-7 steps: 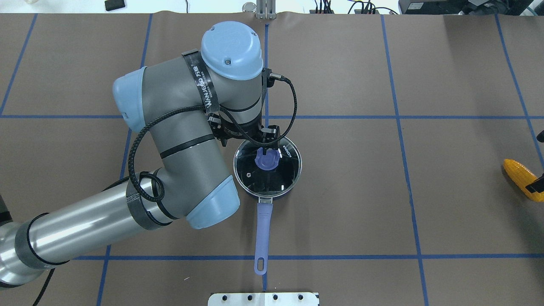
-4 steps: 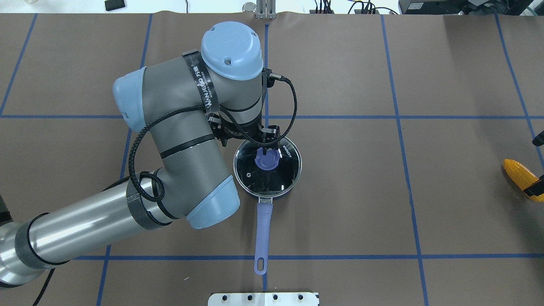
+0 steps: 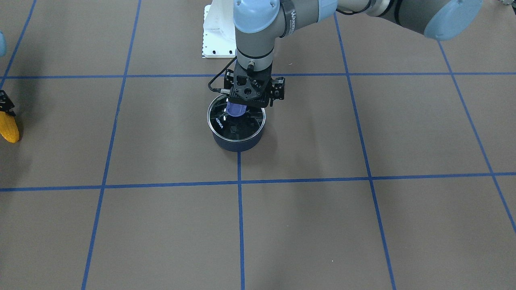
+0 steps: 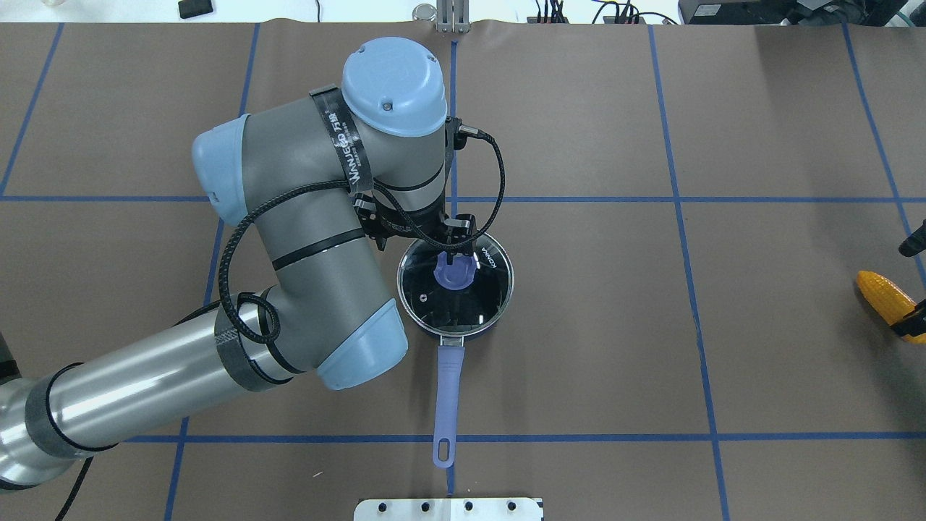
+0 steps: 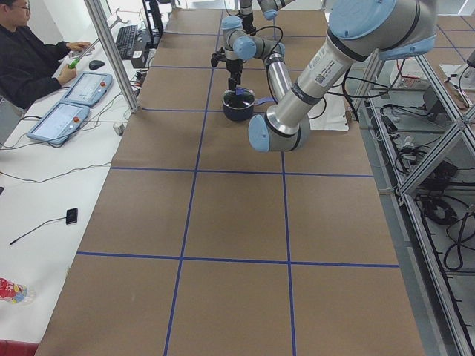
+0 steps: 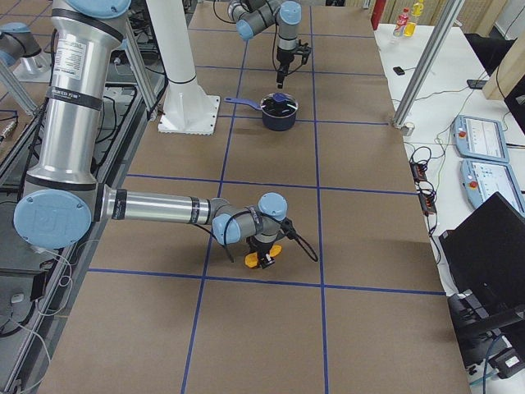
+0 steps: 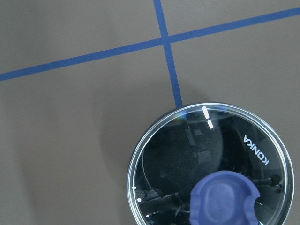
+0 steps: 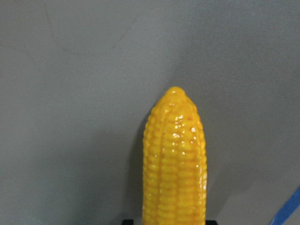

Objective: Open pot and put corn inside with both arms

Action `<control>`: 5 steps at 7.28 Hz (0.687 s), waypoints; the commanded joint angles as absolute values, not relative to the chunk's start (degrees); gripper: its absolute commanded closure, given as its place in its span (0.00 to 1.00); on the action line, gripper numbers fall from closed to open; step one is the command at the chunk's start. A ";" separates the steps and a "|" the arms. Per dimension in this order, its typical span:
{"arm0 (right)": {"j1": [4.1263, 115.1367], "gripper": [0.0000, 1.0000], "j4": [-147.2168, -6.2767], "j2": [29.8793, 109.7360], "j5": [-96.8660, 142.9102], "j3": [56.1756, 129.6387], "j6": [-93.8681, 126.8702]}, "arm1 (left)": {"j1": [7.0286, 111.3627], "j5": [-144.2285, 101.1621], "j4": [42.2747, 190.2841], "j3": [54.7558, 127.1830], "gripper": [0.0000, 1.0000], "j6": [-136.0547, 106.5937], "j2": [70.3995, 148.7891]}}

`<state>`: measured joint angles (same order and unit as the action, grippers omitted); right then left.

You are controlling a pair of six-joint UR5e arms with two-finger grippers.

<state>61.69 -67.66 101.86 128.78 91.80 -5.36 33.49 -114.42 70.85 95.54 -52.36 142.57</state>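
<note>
Pot (image 3: 236,143) mid-table, lid (image 4: 479,298) on; left gripper (image 4: 452,257) at knob (image 4: 456,276) – clamp unclear. Corn (image 4: 882,297) by right edge, right gripper (image 3: 5,104) over it, closure unclear. Prob. stiff, light, glossy – pinch across thick middle.

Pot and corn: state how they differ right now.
The pot is dark navy and round; the corn is yellow and tapered. The pot stands mid-table; the corn is far out on the robot's right. The pot has a lid on; the corn is uncovered. Shared: a tool at each, left tool at the pot, right tool at the corn.
</note>
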 commanded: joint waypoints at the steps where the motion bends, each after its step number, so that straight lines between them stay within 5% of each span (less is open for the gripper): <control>1: 61.61 0.48 -67.59 101.78 128.76 91.23 -7.12 | 33.49 -114.43 70.84 95.62 0.00 -52.29 142.47; 3: 61.61 0.59 -67.59 101.60 128.76 92.11 -7.21 | 33.49 -114.43 70.84 95.54 0.00 -52.38 142.56; 5: 61.61 0.59 -67.76 101.51 129.02 94.21 -7.73 | 33.49 -114.43 70.84 95.54 0.00 -53.08 142.65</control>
